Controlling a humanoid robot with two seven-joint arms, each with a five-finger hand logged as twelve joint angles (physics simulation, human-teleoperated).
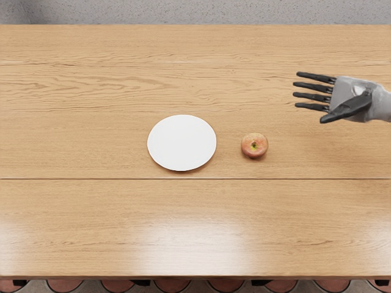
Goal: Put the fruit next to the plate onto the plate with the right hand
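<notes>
The right hand [341,97] is observed near the table's right edge, its fingers [311,87] spread and extended leftward, the thumb set apart; nothing is held. The apple [254,145] is found on the wooden table [195,232], nearer the camera and to the left of the hand, well apart from it, and near the right side of the white plate [181,142]. Nothing is seen on the plate. The approach is judged to be the step in hand; no grasp is yet made. A reach down to the apple and a closure of the fingers around it are called for next.
</notes>
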